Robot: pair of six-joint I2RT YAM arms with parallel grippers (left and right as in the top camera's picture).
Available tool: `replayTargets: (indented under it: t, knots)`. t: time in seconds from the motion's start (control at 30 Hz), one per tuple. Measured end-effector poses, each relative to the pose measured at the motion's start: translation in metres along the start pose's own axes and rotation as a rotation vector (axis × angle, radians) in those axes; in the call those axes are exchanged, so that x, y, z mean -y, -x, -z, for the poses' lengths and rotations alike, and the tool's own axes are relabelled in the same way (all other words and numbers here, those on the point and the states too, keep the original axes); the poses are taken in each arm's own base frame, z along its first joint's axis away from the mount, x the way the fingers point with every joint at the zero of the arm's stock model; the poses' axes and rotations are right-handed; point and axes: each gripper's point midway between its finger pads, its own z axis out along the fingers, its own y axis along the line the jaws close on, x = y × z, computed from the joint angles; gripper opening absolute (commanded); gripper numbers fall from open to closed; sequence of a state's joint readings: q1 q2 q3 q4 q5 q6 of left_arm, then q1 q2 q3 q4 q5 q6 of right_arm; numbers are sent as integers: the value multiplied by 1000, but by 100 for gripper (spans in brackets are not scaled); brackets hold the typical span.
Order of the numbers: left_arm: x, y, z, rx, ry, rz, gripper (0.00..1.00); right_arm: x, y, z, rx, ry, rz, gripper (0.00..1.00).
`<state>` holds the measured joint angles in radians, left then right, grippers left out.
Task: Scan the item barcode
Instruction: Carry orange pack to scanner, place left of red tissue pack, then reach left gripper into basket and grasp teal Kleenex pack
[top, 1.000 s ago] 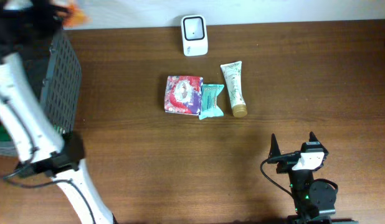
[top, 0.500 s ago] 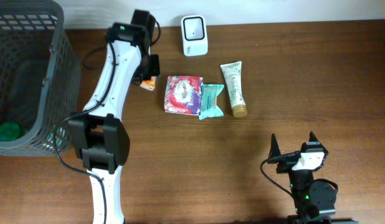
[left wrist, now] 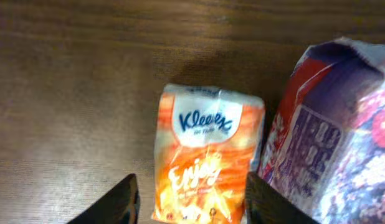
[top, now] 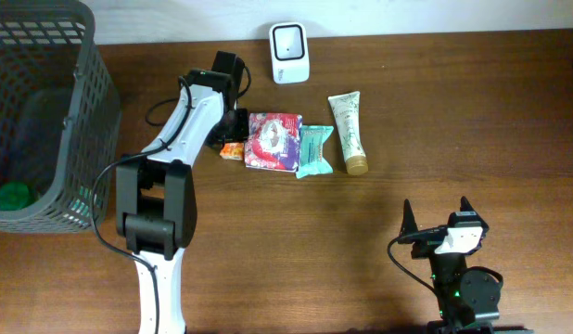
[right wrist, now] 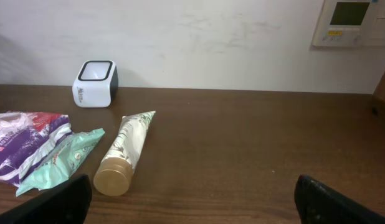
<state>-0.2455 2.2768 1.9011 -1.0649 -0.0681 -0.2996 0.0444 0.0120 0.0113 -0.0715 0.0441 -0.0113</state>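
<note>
A basket (top: 92,111) stood at the desk's (top: 453,111) left edge, with a small object (top: 10,197) in its near end. The scanner (top: 289,52) sat at the middle of the far edge. Nearer than it ran a row: tissue pack (top: 233,148) leftmost, touching the large packet (top: 273,142), then the small packet (top: 314,150), then the tube (top: 348,132). The left hand (top: 235,137) hung over the tissue pack; the right hand (top: 437,215) was by the near edge, well apart.

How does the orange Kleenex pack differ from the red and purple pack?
The Kleenex pack is orange and white; the red and purple pack carries a busy print. The Kleenex pack is smaller. It lies between the left gripper's open fingers; the red and purple pack lies outside them. Both lie flat on the table.
</note>
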Motion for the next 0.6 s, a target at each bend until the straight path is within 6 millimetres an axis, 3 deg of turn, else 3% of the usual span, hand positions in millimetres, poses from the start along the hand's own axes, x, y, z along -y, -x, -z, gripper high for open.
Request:
replayTargets:
  t: [0.07, 0.13, 0.17, 0.2, 0.23, 0.33, 0.4, 0.47, 0.5, 0.6]
  knots:
    - [-5, 2, 13, -6, 14, 3, 56, 0, 0, 0, 0, 0, 0, 99]
    - [-9, 25, 47, 56, 4, 24, 61, 0, 0, 0, 0, 0, 0, 99]
    - [-13, 38, 71, 101, -5, 37, 68, 0, 0, 0, -1, 0, 0, 99]
    - [-18, 56, 106, 177, -22, 54, 87, 0, 0, 0, -1, 0, 0, 99]
    - [-22, 67, 129, 230, -34, 69, 99, 0, 0, 0, -1, 0, 0, 99]
    - [-42, 94, 221, 452, -76, 101, 99, 0, 0, 0, -1, 0, 0, 99]
    - [-74, 102, 292, 641, -94, 158, 99, 0, 0, 0, -1, 0, 0, 99]
    - [-108, 98, 333, 749, -85, 215, 99, 0, 0, 0, -1, 0, 0, 99]
    - [-140, 91, 358, 813, -60, 271, 99, 0, 0, 0, -2, 0, 0, 99]
    - [-198, 71, 370, 819, 7, 379, 99, 0, 0, 0, -1, 0, -1, 99]
